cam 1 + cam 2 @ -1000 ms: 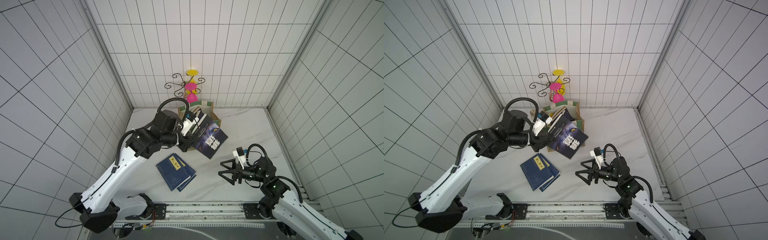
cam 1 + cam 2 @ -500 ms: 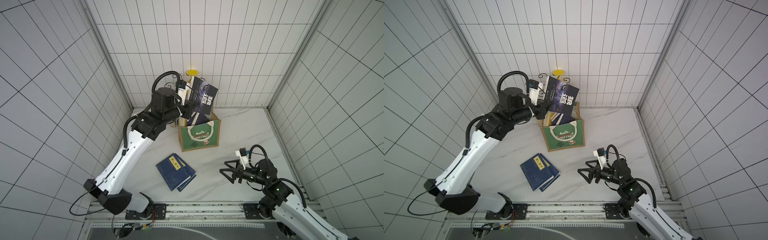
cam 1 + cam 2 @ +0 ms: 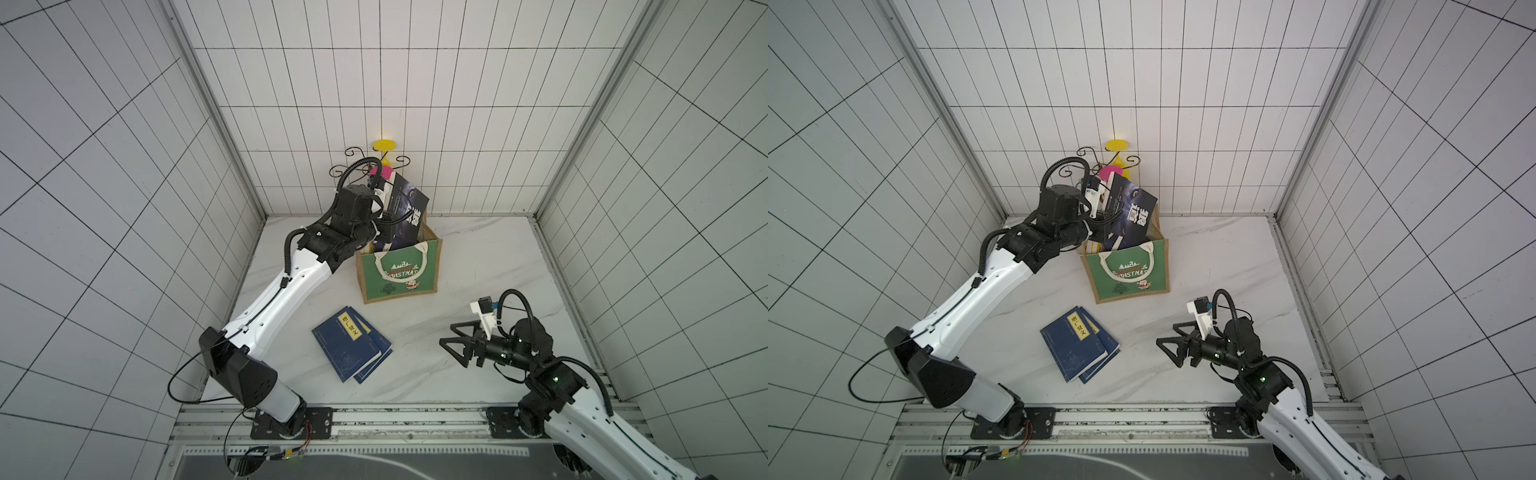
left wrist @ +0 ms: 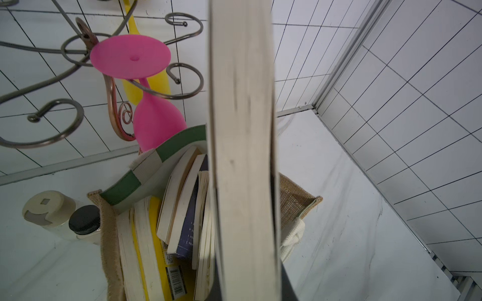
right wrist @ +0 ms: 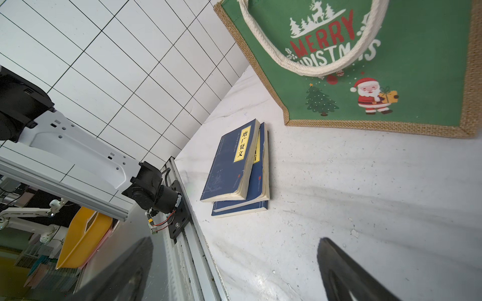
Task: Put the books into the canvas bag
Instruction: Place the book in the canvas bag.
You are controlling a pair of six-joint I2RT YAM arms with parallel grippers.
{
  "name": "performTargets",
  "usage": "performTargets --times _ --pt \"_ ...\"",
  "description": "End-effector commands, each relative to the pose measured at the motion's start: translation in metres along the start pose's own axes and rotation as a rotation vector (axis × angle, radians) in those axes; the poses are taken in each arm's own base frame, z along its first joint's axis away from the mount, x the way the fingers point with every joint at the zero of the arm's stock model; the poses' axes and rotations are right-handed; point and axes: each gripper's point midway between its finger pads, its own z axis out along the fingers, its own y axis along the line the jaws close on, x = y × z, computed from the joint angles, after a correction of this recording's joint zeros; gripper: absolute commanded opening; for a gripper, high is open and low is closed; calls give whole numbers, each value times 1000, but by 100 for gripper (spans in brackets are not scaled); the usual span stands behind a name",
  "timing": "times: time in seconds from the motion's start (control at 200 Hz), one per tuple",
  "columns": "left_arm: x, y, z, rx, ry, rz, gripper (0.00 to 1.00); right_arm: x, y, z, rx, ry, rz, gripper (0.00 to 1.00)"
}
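1. Two jaws spread to their widest on the right gripper (image 3: 451,338) (image 3: 1167,345), lower right in both top views, above the bare marble tabletop (image 3: 478,257), nothing between them.
2. Lower centre: three navy books (image 3: 351,349) (image 3: 1077,347) (image 5: 234,166), stacked slightly askew and flat on the tabletop, a yellow title label on the upper one; well apart from the right gripper, near the bag's front.
3. Centre of frame: canvas bag (image 3: 399,270) (image 3: 1129,270) (image 5: 378,65) standing upright, green front panel printed "MERRY CHRISTMAS", white rope handle hanging over it.
4. Inside the bag, in the left wrist view: several books on edge (image 4: 182,198), leaning together, one with a bright yellow cover (image 4: 155,208).
5. Just above the bag's open mouth: left gripper (image 3: 384,220) (image 3: 1100,220) clamped tight on a dark illustrated book (image 3: 405,212) (image 3: 1133,214) (image 4: 242,130), tilted, its lower edge hidden behind the front panel's rim.
6. Farthest, against the back wall: wire stand (image 4: 111,104) carrying a pink goblet (image 4: 130,56) and a yellow goblet (image 3: 384,145) (image 3: 1116,145); two jars (image 4: 49,208) just beside the bag.
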Motion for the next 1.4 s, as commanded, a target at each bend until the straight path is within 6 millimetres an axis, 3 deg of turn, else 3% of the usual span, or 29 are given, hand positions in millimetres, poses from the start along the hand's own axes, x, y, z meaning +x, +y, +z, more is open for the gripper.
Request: performTargets --times 0.0,0.24,0.455,0.81,1.049,1.124,1.254,1.394 --pt "-17 -5 -1 20 -74 -5 0 -10 3 -2 5 -22 -26 99" --pt "16 8 25 -41 48 0 0 -7 -1 0 13 -7 -17 99" --pt "33 22 37 -149 93 -39 0 -5 -2 0 13 -11 -9 99" --pt "58 -3 70 -104 220 26 0 -4 -3 -1 19 -10 -5 99" --pt "59 -8 85 -96 241 33 0 0 -5 -1 21 -4 5 99" --pt "58 -8 87 -98 246 38 9 1 -5 -1 19 -5 9 99" --pt "53 -7 88 -102 245 46 14 2 -6 -2 20 -7 9 99" --pt "35 -5 78 -92 220 57 27 5 -6 0 16 16 8 99"
